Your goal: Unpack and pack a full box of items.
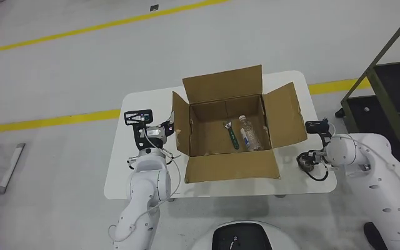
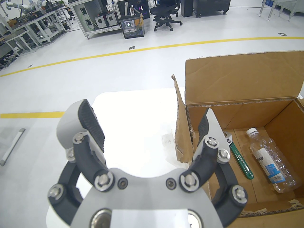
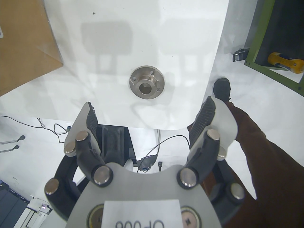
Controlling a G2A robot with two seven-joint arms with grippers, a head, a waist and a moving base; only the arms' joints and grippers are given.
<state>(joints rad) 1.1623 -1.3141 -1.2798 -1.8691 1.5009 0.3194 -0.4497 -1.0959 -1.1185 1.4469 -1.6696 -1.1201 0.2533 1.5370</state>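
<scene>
Box [image 1: 231, 165] open on worktop [image 1: 122, 165], flaps out; green-handled wrench [image 1: 232, 134] & clear bottle [image 1: 249, 134] lie side by side inside, not touching. L jaws apart, just beside box's left flap. R jaws apart over worktop edge, near metal flange [image 3: 146, 85], right of box.

The box [image 1: 231, 165] is brown cardboard. Beside the left gripper [image 2: 147, 110] lie a green-handled wrench [image 2: 239, 161] and a clear, white-capped bottle [image 2: 269, 162]. Ahead of the right gripper [image 3: 150, 104], a silvery flange [image 3: 146, 85] sits on the white table [image 3: 142, 12].
</scene>
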